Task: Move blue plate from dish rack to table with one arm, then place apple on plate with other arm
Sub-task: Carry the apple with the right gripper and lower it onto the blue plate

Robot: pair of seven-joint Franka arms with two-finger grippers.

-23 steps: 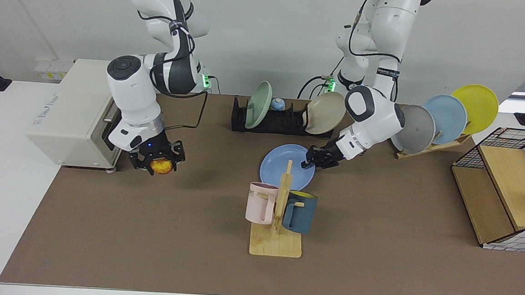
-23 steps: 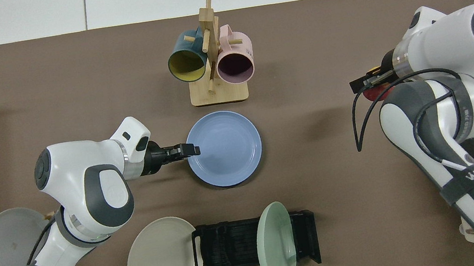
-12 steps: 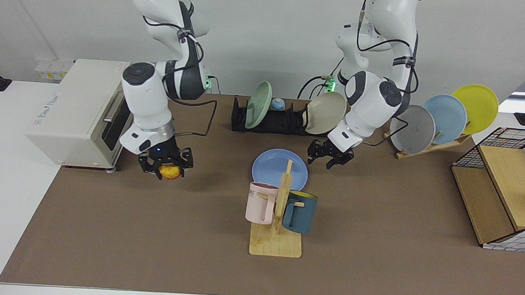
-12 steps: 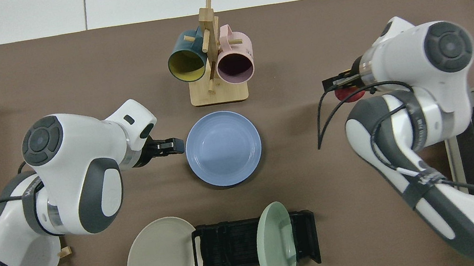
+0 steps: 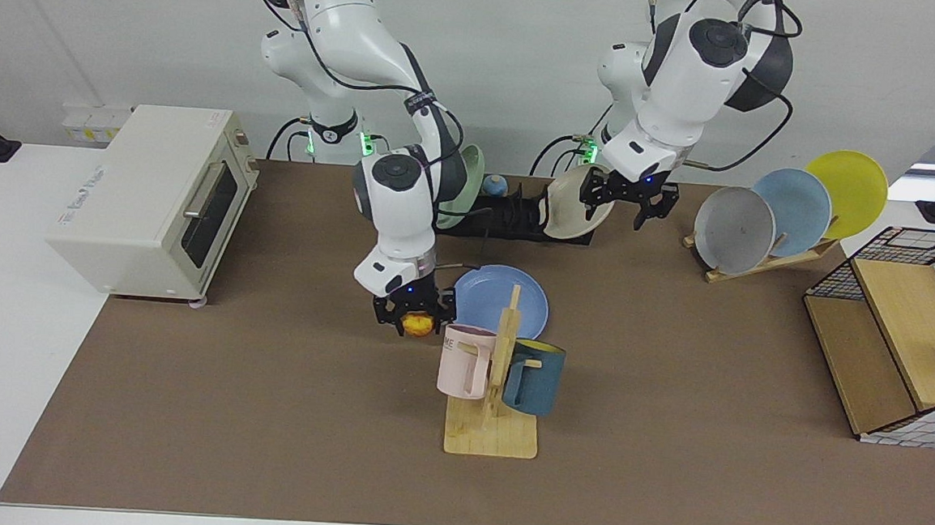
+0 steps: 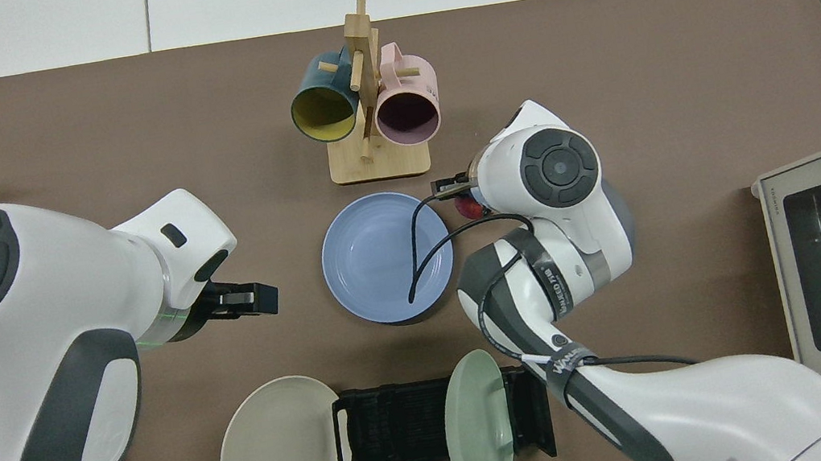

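Apple [image 5: 417, 323] yellow facing view; top view shows red sliver.

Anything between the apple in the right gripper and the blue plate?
No. In the top view the apple, held in the right gripper, sits just off the blue plate's rim, only bare table between; the arm's cable crosses the plate.

plate [image 5: 506, 293] flat on the table [image 5: 263, 412], mug stand [image 5: 495, 414] right in front of it | dish rack [image 5: 511, 216] behind the plate (far side, by the arm bases) | apple [image 5: 417, 323] in right gripper [image 5: 415, 318] just beside plate's rim | left gripper [image 5: 630, 199] up near the rack | toaster oven [image 5: 151, 194] off at the table's end, well apart
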